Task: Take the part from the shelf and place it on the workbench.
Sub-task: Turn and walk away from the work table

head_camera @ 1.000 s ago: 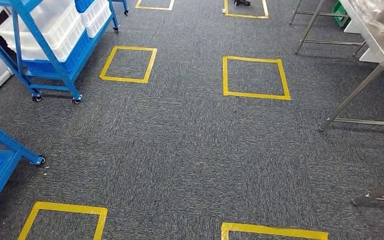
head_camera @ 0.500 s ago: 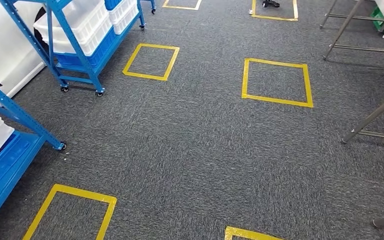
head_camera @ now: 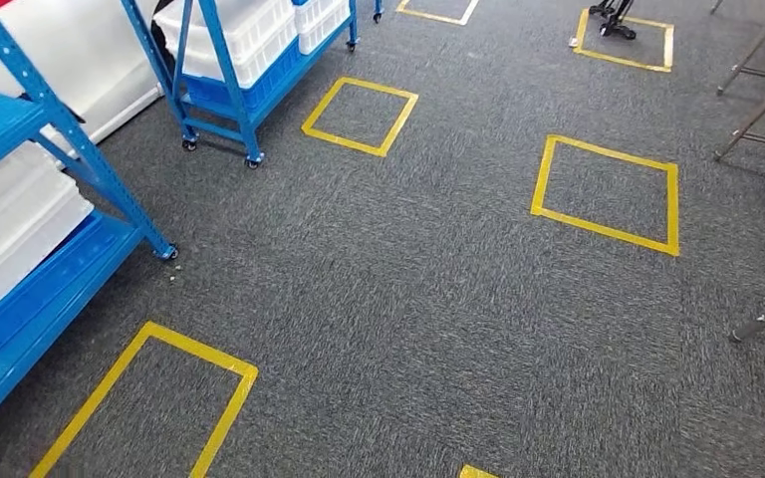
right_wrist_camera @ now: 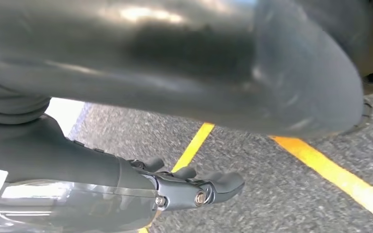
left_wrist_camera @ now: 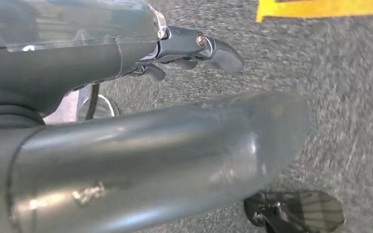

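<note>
- Left hand (left_wrist_camera: 194, 51) hangs over grey carpet (head_camera: 408, 299), fingers loosely apart, holding nothing.
- Right hand (right_wrist_camera: 194, 187) likewise, fingers apart and empty, above yellow tape (right_wrist_camera: 330, 172).
- Blue shelf (head_camera: 50, 229) stands nearby.

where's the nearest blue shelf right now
In the head view, the nearest blue shelf stands at the left edge, holding white bins, just beyond a yellow tape square on the carpet.

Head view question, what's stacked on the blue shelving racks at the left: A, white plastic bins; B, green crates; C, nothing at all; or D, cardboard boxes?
A: white plastic bins sit on the wheeled blue rack farther off, and more white bins rest on the nearer blue shelf at the left edge.
</note>
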`<state>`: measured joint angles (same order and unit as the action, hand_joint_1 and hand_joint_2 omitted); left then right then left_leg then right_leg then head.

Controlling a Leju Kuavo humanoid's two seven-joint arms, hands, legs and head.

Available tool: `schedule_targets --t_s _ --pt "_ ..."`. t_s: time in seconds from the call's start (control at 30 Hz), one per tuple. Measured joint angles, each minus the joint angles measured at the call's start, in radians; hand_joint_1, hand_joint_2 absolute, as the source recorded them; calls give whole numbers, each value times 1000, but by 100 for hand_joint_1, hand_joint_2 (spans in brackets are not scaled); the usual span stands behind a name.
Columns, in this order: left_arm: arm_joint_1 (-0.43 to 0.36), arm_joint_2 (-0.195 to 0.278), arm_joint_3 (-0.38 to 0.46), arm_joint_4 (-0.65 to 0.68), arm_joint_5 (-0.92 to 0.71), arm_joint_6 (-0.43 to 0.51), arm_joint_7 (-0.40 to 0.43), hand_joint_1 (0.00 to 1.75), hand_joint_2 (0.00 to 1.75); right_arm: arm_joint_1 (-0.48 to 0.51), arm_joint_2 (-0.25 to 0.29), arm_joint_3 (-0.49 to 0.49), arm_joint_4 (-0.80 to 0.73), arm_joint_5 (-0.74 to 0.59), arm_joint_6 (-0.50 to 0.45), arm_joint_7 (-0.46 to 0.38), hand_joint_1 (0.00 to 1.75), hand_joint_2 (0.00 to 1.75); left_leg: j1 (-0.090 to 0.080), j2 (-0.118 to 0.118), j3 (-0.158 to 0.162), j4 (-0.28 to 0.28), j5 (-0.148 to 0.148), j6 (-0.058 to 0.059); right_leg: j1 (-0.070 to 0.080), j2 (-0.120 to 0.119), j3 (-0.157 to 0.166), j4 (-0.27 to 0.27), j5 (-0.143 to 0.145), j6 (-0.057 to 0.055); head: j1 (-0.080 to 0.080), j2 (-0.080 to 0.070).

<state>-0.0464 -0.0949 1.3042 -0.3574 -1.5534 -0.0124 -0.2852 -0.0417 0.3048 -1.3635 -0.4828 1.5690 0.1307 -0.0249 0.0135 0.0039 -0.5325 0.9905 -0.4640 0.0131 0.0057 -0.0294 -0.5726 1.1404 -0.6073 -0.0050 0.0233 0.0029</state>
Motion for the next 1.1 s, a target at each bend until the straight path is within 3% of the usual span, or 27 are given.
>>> schedule_targets --t_s 0.07,0.1,0.13,0.17,0.23,0.3,0.37,0.43,0.5,0.57,0.6,0.63,0.67,0.73,0.77,0.8,0.87,0.9,0.97,1.03,1.07,1.1 --pt "-4 0 2 0 4 0 0 0 0 0 -6 0 5 0 -1 0 0 0 0 -22 -5 1 3 2 -11 19 -53 109 -43 8 1 0" --pt "-5 0 3 0 5 0 0 0 0 0 -9 0 6 0 -2 0 0 0 1 -35 -7 3 4 0 -17 23 -63 126 -38 12 0 0" --pt "-6 0 4 0 7 0 0 0 0 0 -11 0 8 0 -2 0 0 0 3 -48 -7 5 4 -2 -22 26 -55 108 -14 15 1 0" --pt "-6 0 5 0 7 0 0 0 0 0 -13 0 9 0 -2 -1 0 0 5 -62 -7 7 3 -6 -28 34 -31 55 23 19 1 0" --pt "-7 -1 7 0 8 0 0 0 0 1 -16 0 11 0 -2 -1 0 0 9 -86 -12 16 1 -19 -36 78 23 -62 75 22 2 0" --pt "-9 0 9 0 9 1 -1 0 0 0 -17 0 13 0 -2 -1 0 0 11 -106 -22 20 4 -36 -33 107 40 -108 84 15 2 0" --pt "-8 -1 11 0 10 1 -1 0 0 -3 -18 0 14 0 -2 -1 0 0 15 -124 -30 17 9 -51 -28 88 39 -112 87 -1 2 0" --pt "-6 -2 13 0 10 1 -1 0 0 -5 -19 0 14 0 -2 -1 0 0 17 -94 -44 41 -9 -58 -27 63 42 -120 93 -21 -2 0" --pt "-8 -3 14 0 10 1 -1 0 0 -2 -19 0 14 0 -2 -1 0 0 15 -37 -89 145 -71 -58 -20 35 41 -124 95 -35 -8 0" --pt "-11 -3 14 0 10 1 -1 0 0 0 -20 0 15 0 -3 -2 0 0 14 -16 -146 276 -130 -58 -10 4 37 -122 93 -42 -10 0" --pt "-10 -3 15 0 12 1 -1 0 0 0 -20 0 15 0 -4 -2 0 0 13 -14 -155 306 -136 -57 -5 -11 36 -121 92 -44 -10 0" --pt "-9 -3 16 0 13 1 -2 0 0 -1 -20 0 15 0 -6 -4 0 0 12 -11 -144 294 -122 -54 -2 -25 35 -119 91 -45 -10 0" --pt "-8 -3 18 0 15 1 -2 0 0 -2 -21 0 16 0 -9 -5 0 0 10 -3 -114 244 -94 -49 1 -37 36 -118 90 -46 -11 0" --pt "-10 -3 20 0 18 1 -5 0 0 -3 -21 0 18 0 -14 -9 0 0 -1 40 -38 107 -42 -35 6 -60 40 -115 86 -44 -10 0" --pt "-12 -2 20 0 20 1 -6 0 0 -4 -22 0 19 0 -16 -10 0 0 -7 58 -15 60 -29 -28 7 -70 41 -114 85 -41 -10 0" --pt "-13 -2 20 0 21 1 -8 0 0 -5 -23 0 20 0 -16 -11 0 0 -13 70 -6 37 -25 -22 8 -79 42 -114 84 -37 -10 0" --pt "-13 -1 22 0 23 0 -9 0 0 -9 -25 0 20 0 -17 -11 0 0 -17 54 -8 26 -22 -13 8 -98 46 -115 84 -29 -10 0" --pt "-11 -1 22 0 24 0 -9 0 0 -11 -27 0 20 0 -17 -11 0 0 -14 43 -5 19 -16 -9 6 -95 48 -113 81 -23 -10 0" --pt "-12 -1 23 0 26 -1 -8 0 0 -11 -32 0 22 0 -17 -11 0 0 -7 21 -2 5 -3 2 2 -48 30 -69 47 -11 -8 0" --pt "-16 -2 23 0 27 -2 -8 0 0 -9 -37 0 24 0 -17 -12 0 0 -4 0 -6 2 5 8 -7 9 -26 48 -19 -1 -5 0" --pt "-17 -2 23 0 28 -2 -8 0 0 -8 -39 -1 25 0 -16 -12 0 0 -4 -12 -10 3 6 9 -11 20 -55 108 -44 2 -5 0" --pt "-17 -2 24 0 28 -2 -8 0 0 -8 -42 -1 26 0 -16 -12 0 0 -3 -25 -12 3 8 8 -14 24 -74 145 -51 5 -5 0"
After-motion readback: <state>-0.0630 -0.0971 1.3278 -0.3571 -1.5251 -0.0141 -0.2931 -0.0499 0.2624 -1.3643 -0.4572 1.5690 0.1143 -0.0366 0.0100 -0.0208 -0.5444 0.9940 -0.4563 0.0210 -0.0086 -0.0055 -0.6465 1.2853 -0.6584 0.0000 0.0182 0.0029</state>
